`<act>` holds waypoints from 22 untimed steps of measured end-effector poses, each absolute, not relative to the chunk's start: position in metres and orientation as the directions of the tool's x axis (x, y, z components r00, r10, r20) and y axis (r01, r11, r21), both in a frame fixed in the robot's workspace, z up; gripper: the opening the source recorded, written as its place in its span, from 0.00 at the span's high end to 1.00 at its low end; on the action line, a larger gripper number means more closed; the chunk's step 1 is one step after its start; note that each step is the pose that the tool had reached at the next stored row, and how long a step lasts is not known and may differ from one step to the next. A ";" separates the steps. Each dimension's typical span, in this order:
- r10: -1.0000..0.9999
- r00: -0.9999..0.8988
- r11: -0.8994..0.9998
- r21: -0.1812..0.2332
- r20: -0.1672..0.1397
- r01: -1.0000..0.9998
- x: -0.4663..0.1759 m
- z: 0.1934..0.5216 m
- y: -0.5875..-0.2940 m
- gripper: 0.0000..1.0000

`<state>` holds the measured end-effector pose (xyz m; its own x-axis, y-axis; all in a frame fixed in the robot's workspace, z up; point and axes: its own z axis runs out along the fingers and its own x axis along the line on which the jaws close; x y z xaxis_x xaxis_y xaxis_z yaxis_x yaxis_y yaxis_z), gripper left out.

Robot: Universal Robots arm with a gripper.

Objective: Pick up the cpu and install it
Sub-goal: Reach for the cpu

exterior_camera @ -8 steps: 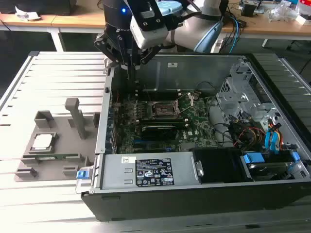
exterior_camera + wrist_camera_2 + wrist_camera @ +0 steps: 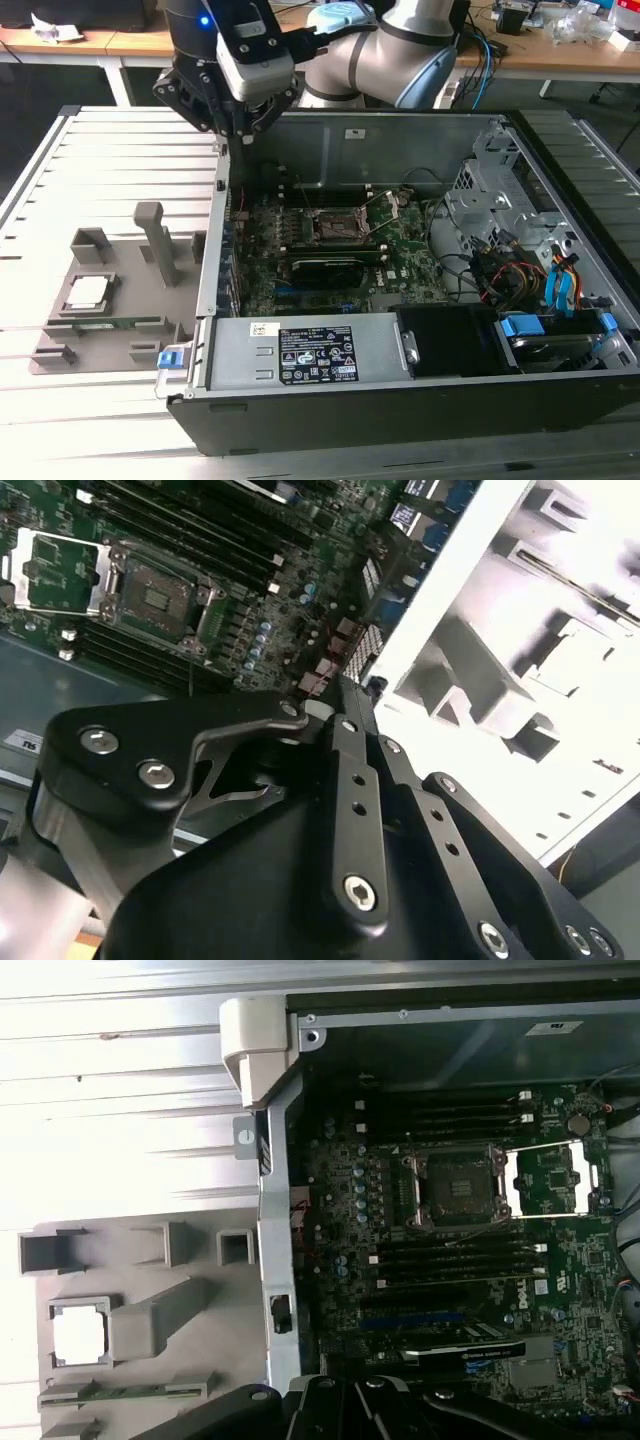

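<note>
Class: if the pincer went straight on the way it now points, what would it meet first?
The pincer points down: probably the case wall at the exterior view's left, or the motherboard just inside; depth is unclear.

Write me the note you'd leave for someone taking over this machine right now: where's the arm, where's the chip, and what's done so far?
Gripper: hangs over the open computer case, at its corner on the exterior view's left, carrying nothing.
Cpu: lies flat in its recess in the grey fixture, outside the case and apart from the gripper.
Socket: on the motherboard inside the case, its frame flipped open, no chip in it.
Done: nothing that shows; the cpu is untouched.
Left: the pickup and the install.
</note>
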<state>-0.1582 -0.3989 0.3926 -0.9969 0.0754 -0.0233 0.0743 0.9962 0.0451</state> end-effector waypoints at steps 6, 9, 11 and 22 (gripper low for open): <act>0.075 -0.997 0.996 0.045 -0.023 0.074 -0.167 0.392 -0.399 0.89; 0.075 -0.997 0.996 0.045 -0.023 0.074 -0.168 0.392 -0.399 0.89; 0.075 -0.997 0.996 0.045 -0.023 0.074 -0.172 0.392 -0.399 0.89; 0.076 -0.997 0.996 0.045 -0.023 0.075 -0.187 0.391 -0.399 0.89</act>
<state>-0.1865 -0.3988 0.3907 -0.9969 0.0758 -0.0233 0.0747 0.9962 0.0450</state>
